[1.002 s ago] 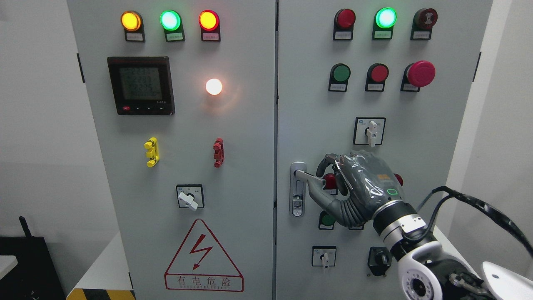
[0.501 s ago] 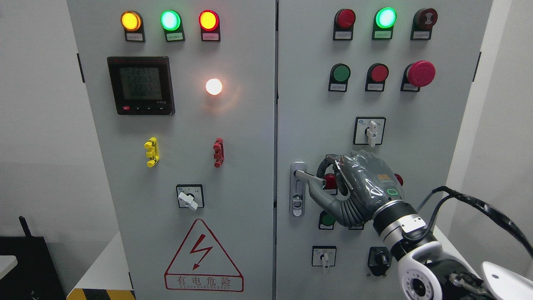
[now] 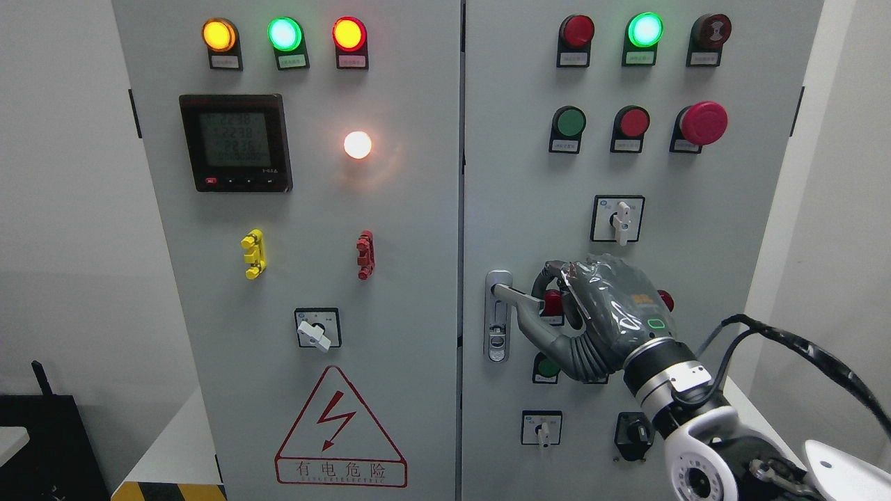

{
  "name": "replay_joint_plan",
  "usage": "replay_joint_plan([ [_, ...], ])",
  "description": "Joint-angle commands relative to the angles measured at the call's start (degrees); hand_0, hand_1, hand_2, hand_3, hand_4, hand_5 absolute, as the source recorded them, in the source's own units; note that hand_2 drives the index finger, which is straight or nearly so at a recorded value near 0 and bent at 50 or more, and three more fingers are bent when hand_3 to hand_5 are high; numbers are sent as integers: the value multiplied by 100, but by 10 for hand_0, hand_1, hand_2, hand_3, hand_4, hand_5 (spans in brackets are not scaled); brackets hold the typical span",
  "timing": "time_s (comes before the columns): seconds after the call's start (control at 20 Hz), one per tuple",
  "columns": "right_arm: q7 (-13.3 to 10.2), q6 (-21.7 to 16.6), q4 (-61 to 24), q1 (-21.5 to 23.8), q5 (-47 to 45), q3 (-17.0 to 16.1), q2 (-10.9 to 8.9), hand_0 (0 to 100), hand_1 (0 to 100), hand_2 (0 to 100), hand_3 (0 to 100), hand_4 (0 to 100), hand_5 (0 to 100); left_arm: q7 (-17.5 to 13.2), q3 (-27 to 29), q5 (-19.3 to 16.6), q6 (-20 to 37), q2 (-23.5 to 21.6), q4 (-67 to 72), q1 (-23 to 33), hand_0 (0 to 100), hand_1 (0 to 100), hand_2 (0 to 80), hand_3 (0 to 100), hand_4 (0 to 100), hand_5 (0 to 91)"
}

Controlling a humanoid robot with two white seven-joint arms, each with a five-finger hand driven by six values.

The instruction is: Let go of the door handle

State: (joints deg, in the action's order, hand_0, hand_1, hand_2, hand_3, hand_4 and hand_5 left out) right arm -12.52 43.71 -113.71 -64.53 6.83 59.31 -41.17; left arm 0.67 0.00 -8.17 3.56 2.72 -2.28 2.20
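An industrial or electrical test room is suggested: a grey control cabinet (image 3: 390, 278) is fitted with indicator lamps (image 3: 285, 33), a digital meter (image 3: 235, 142), and a high-voltage warning triangle (image 3: 340, 430), against bare white walls.

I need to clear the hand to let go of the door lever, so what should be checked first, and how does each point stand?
1. Right hand on door handle: fingers curled round the lever, ok.
2. Door seam closed: looks flush, ok.
3. Red button behind the fingers, untouched: cannot tell.
4. Cable free of the panel: ok.
5. Left hand away from the panel: not in view, cannot tell.
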Motion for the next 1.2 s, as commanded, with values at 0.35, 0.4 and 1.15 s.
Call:
replay_joint_plan([
  [0.35,-5,-3,51,37,2,-7,4,580,284,503,1000,984,1000,3,-141,0,4,0,0,0,120,389,0,0,0,0],
  [0.4,-5,-3,51,46,2,-7,4,580,284,504,1000,983,1000,3,-141,0,4,0,0,0,120,389,0,0,0,0],
  [1.15,12,-3,51,64,-7,-25,21,582,291,515,1000,983,1000,3,-141,0,-5,0,0,0,120,389,0,0,0,0],
])
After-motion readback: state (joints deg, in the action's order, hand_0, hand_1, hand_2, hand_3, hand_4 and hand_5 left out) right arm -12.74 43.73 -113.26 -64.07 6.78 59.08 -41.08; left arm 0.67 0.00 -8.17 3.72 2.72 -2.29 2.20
